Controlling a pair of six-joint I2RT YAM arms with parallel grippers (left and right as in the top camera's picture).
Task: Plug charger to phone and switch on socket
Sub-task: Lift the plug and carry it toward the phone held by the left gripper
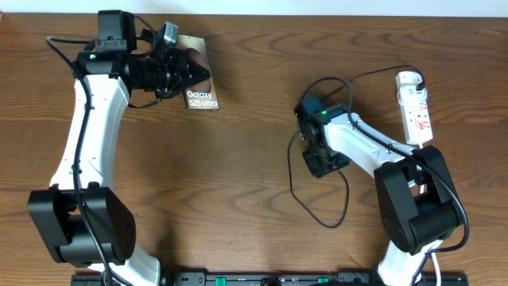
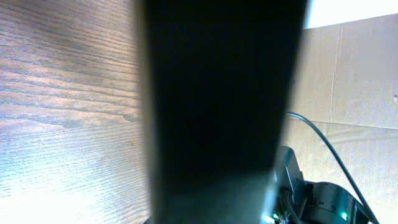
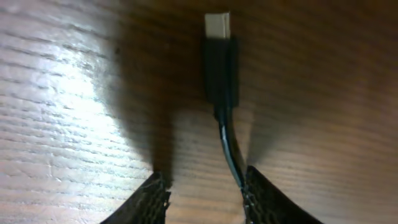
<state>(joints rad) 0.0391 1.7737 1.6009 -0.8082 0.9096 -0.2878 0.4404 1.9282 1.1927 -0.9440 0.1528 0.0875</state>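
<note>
Left pincer (image 1: 184, 65) grips phone (image 1: 202, 83); right pincer (image 1: 321, 163) gapes over charger (image 1: 317, 210).
Overhead, we see the socket (image 1: 417, 111) far right. Left wrist: phone (image 2: 217, 93) fills our view. Right wrist: charger cable runs between spread fingers (image 3: 146, 202), plug (image 3: 219, 62) just ahead on the table (image 3: 62, 93).

"Galaxy S25 Ultra" on the phone (image 1: 203, 86)

Surface (image 1: 254, 103): dark brown wood, grain running side to side, glare patches noted. Black rail (image 1: 317, 280) along near edge. Tan cardboard panel (image 2: 354, 81) beyond far edge
</note>
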